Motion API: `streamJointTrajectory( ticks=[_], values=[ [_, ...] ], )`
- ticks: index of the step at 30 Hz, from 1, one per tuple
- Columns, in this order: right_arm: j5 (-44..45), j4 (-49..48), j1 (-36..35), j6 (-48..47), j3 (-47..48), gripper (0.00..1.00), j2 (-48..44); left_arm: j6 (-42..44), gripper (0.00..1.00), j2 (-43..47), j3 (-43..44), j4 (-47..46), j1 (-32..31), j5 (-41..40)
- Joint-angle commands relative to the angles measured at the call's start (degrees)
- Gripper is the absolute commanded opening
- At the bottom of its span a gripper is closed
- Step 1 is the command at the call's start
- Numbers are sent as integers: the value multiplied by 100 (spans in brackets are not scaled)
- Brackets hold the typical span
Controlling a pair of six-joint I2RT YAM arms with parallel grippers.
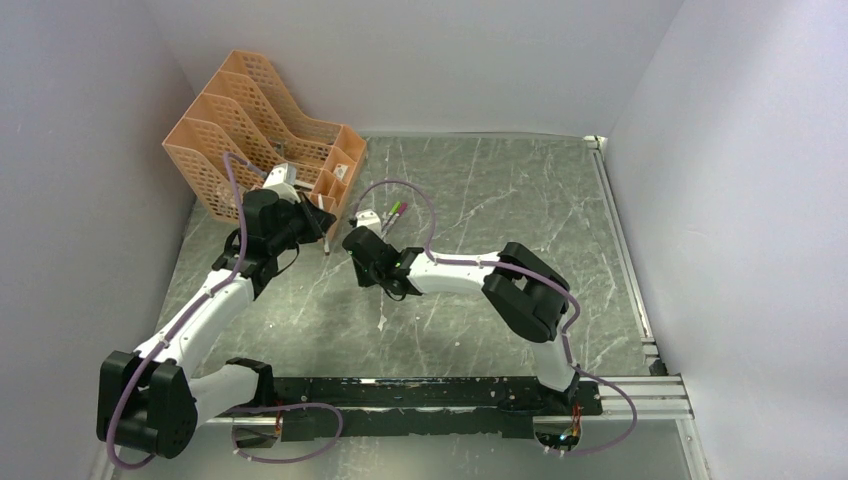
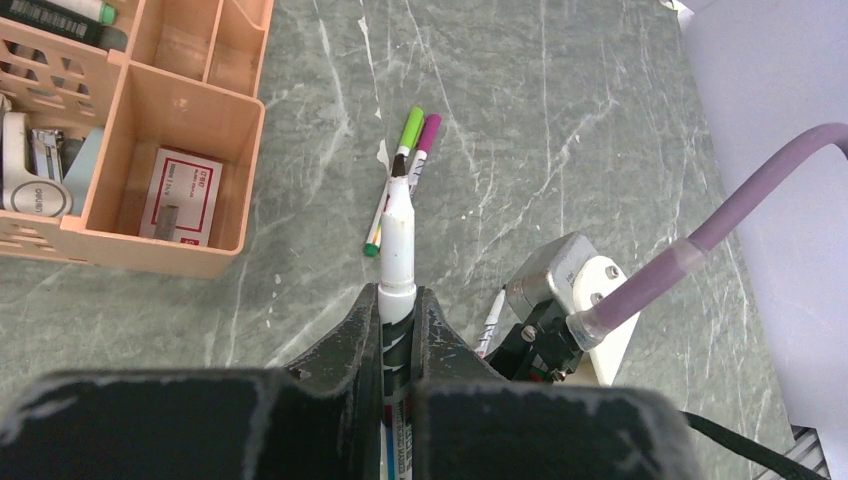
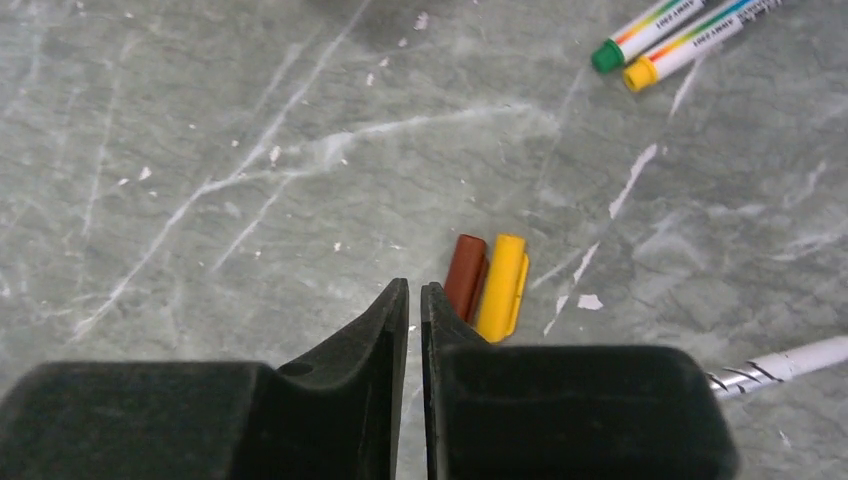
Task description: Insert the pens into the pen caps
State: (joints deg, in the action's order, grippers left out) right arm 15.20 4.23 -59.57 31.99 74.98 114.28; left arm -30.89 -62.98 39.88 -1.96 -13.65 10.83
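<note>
- Left gripper (image 2: pixel 398 298) was clamped on an uncapped marker (image 2: pixel 397 225) low on its barrel. The white body and dark nib pointed to 12 o'clock.
- Right gripper (image 3: pixel 414 290) was pinched to a thin slit with nothing between the pads.
- Orange-brown cap (image 3: pixel 465 273) and yellow cap (image 3: pixel 502 285) lay touching, side by side on the grey table (image 3: pixel 200 150), just beside the right tips at 3 o'clock.
- Green-ended pen (image 3: pixel 655 22) and yellow-ended pen (image 3: pixel 690 42) lay together at 1 o'clock. A white barrel (image 3: pixel 790 362) lay at 4 o'clock.
- Beyond the held nib, a green-capped marker (image 2: pixel 411 130) and a magenta-capped marker (image 2: pixel 428 135) lay close together. A peach organizer (image 2: pixel 170 255) stood at 10 o'clock.
- Judged: the caps are light, hard and slick, and likely to skid. Pinch one across its sides at mid-length, leaving the mouth free. The barrel is stiff, and the low grip suits pushing it in.
</note>
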Motion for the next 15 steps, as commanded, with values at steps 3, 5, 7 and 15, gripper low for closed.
streamJointTrajectory(
  ticks=[3,5,7,15],
  values=[
    [451,262,-33,83,-276,6,-141,-37,7,-82,-102,-225,55,294],
    [462,262,-26,137,-358,5,-137,-39,7,-90,-99,-223,55,306],
    [471,262,-20,210,-406,5,-122,-34,7,-99,-95,-211,63,313],
    [576,391,58,316,-362,5,-17,-13,7,-127,-72,-162,62,350]
  ],
)
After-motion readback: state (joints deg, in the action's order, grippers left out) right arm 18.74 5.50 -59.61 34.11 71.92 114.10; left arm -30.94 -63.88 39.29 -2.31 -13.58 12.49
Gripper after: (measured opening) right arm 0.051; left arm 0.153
